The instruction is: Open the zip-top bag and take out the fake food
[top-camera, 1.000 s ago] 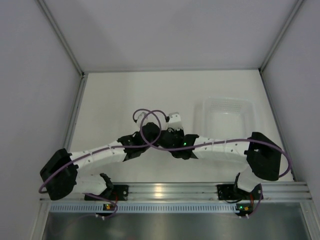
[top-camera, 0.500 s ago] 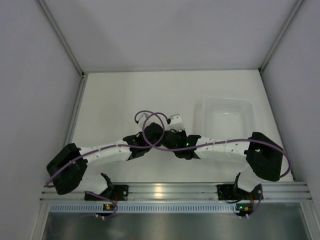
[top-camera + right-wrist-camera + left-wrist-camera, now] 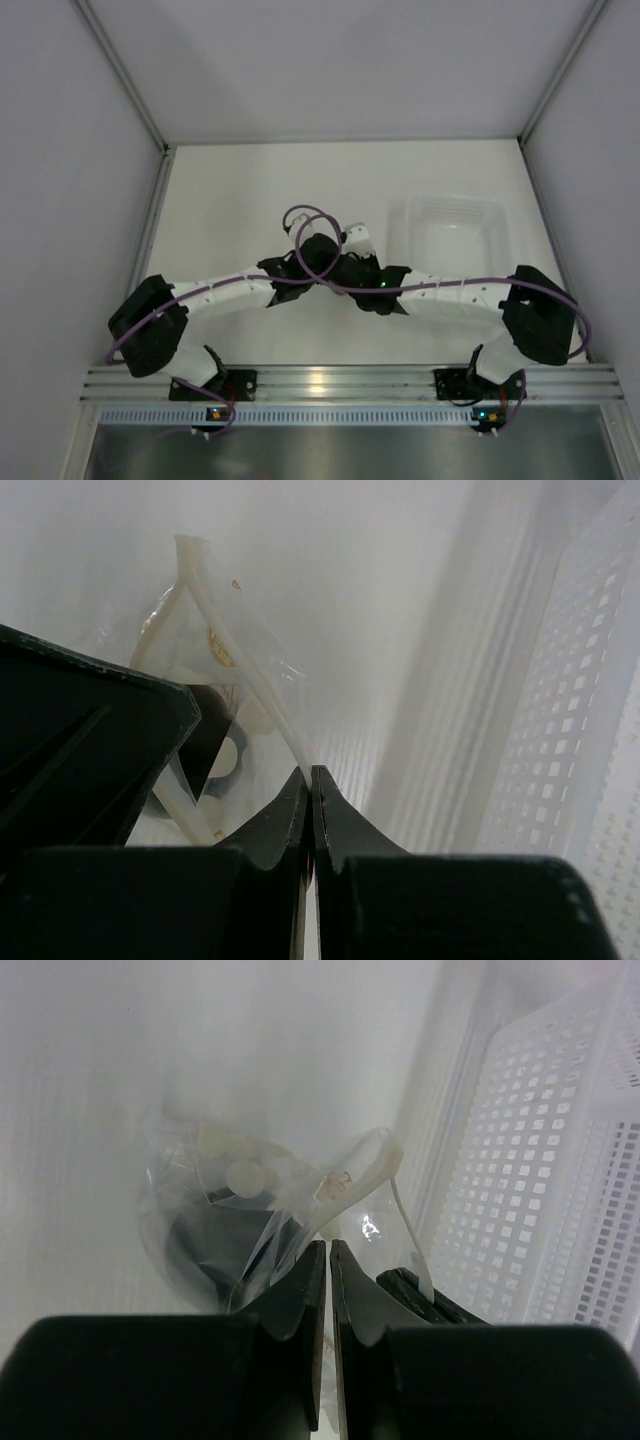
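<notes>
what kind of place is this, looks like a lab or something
Most likely a lab robot cell: plain white walls around a white table, left arm and right arm bolted to a metal rail, a perforated tub and zip-top bag as props.

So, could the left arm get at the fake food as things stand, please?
Probably not yet: the left gripper is only at the zip-top bag's opening, the right gripper holds an edge, and the dark fake food sits enclosed behind plastic.
</notes>
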{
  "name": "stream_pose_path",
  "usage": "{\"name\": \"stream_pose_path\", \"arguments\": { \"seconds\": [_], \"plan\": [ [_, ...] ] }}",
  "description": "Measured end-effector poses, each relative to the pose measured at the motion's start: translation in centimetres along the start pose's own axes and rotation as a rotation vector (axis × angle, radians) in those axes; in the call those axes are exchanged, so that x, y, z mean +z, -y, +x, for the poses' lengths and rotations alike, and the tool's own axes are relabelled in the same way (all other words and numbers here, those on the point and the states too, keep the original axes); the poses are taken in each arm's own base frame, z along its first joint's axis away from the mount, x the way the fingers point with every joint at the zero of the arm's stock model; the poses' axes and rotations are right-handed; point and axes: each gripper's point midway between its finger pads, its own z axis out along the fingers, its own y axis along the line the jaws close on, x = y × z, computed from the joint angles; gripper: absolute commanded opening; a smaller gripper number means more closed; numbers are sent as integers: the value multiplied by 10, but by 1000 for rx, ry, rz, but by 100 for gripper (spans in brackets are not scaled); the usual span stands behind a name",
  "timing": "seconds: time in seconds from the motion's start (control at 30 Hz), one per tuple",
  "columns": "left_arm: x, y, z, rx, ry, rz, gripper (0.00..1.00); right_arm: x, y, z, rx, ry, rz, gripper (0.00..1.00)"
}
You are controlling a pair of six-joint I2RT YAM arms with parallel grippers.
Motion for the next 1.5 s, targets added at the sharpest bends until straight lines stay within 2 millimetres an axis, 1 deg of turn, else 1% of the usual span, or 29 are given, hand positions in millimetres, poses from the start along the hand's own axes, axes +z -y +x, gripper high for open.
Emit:
{"name": "stream_pose_path", "arguments": {
  "seconds": [0.23,0.43,0.53,0.57,0.6,0.67,0.73,0.8,0.93,1.03,1.13,1.27,1.3,1.33,1.37,1.5],
  "plan": [
    [2,4,0,75,-4,-10,13,-1,4,-5,18,13,-4,0],
    [4,5,9,97,-20,-10,13,0,3,1,36,25,-28,0],
    [5,4,11,100,-25,-14,10,0,2,1,41,27,-33,0],
    [5,4,11,100,-24,-15,5,0,2,1,43,29,-34,0],
    [5,4,11,100,-24,-16,2,0,1,0,45,31,-35,0],
    [5,6,10,98,-22,-14,0,-2,1,-2,49,36,-41,0],
    [2,10,8,85,-21,-1,0,-4,-1,-5,53,43,-57,0],
    [0,8,10,68,-21,3,0,-7,-3,-7,42,45,-77,0],
    [-9,2,12,-3,-5,44,0,-17,-18,-8,-5,41,-144,0],
    [-16,1,7,-54,19,69,0,-22,-28,-14,-24,45,-190,0],
    [-18,5,1,-91,45,77,0,-26,-34,-20,-38,49,-224,0],
    [-16,6,3,-139,35,77,0,-26,-32,-23,-53,55,-228,0],
    [-13,4,6,-137,37,64,0,-27,-34,-28,-51,63,-235,0],
    [-10,-1,14,-134,21,43,0,-29,-36,-34,-37,77,-245,0],
    [-9,-1,17,-148,16,41,0,-29,-34,-35,-52,74,-236,0],
    [-9,-1,18,-176,19,41,0,-29,-32,-36,-59,80,-226,0]
  ]
}}
